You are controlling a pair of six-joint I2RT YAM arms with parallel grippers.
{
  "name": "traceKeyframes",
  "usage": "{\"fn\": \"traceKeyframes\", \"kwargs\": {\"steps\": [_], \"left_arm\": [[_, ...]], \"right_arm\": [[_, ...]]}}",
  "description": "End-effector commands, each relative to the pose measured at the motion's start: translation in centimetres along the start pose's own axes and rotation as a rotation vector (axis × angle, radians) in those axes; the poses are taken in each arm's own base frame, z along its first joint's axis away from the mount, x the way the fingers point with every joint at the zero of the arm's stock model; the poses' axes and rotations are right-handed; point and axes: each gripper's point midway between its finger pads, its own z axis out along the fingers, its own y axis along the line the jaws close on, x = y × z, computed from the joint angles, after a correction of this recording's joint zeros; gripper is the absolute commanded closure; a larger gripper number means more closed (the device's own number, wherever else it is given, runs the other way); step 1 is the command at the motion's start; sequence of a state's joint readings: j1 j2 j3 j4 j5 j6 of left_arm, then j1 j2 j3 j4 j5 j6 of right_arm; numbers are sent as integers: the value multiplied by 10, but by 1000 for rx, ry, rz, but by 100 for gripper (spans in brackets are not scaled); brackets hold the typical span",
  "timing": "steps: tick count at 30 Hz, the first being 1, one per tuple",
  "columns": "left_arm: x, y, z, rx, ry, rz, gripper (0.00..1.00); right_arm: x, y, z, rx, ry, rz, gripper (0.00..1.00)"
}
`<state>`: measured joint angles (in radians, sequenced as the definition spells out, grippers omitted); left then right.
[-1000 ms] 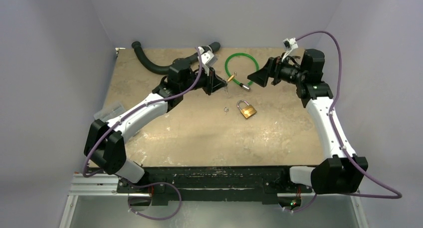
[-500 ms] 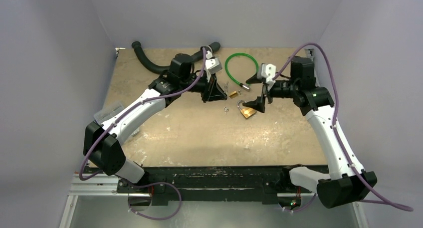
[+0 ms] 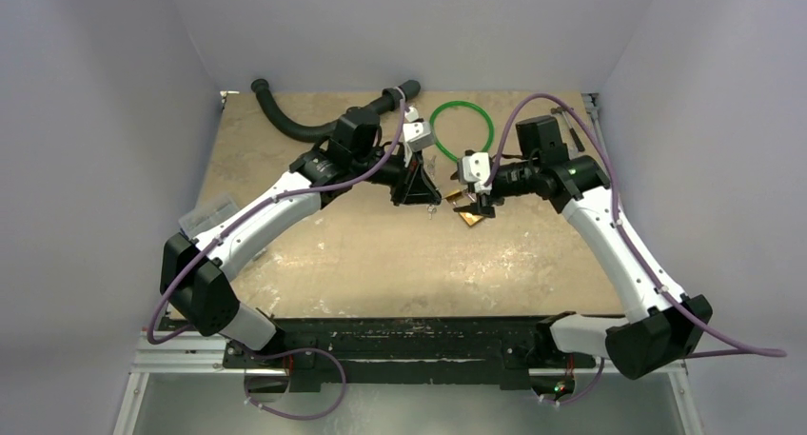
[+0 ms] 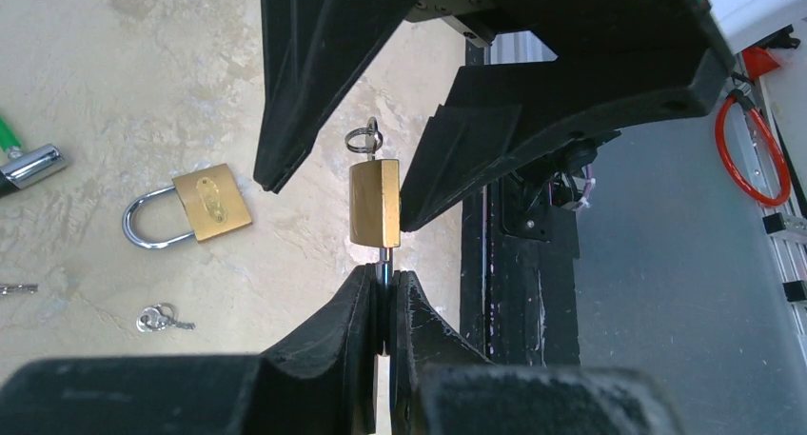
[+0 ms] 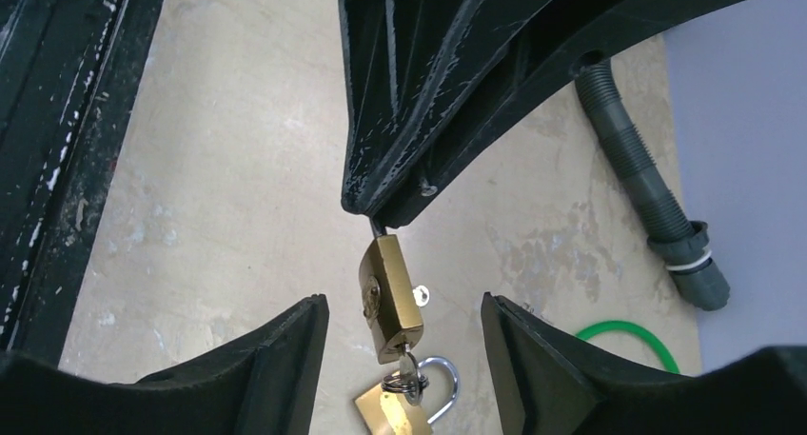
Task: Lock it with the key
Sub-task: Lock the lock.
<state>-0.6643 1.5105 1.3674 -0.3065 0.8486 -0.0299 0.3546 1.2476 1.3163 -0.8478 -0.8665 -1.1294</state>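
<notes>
A small brass lock (image 4: 374, 204) hangs in the air above the table, its silver shackle pinched in my shut left gripper (image 4: 385, 281). The key (image 5: 407, 366) is stuck in the lock's keyhole at the far end from the left fingers, with a small ring (image 4: 364, 138) on it. My right gripper (image 5: 404, 354) is open and straddles the key end of the lock (image 5: 390, 297), one finger (image 5: 276, 359) on each side, neither touching. From above, the two grippers meet at the lock (image 3: 455, 198) near the table's middle.
A second brass padlock (image 4: 195, 205) with a closed shackle lies on the table just below the held one. Loose small keys (image 4: 162, 318) lie beside it. A green cable loop (image 3: 461, 126) and a grey corrugated hose (image 3: 295, 121) lie at the back.
My right arm swung left and down until its jaws straddle the held lock, and the jaws have narrowed. My left arm carried the lock a little toward the table's front.
</notes>
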Motion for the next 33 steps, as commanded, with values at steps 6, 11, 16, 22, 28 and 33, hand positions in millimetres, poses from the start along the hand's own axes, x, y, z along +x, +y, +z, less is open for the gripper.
{"fn": "traceKeyframes", "kwargs": {"steps": [6,11,16,22,28,33], "left_arm": [[-26,-12,-6,25,-59,95,100],[-25,-12,-6,23,-57,93,100],[-23,-11,-7,18,-51,113,100],[-16,-10,-8,8,-29,114,100],[-18,-6,-17,-5,-31,92,90],[-33,2,-37,-33,-72,74,43]], "right_arm": [[2,8,1,-34,56,-90,41],[2,10,4,-40,61,-101,50],[1,10,7,-46,66,-108,62],[-1,5,11,-19,55,-51,86],[-5,5,13,-12,35,3,100],[-8,0,15,27,8,72,100]]}}
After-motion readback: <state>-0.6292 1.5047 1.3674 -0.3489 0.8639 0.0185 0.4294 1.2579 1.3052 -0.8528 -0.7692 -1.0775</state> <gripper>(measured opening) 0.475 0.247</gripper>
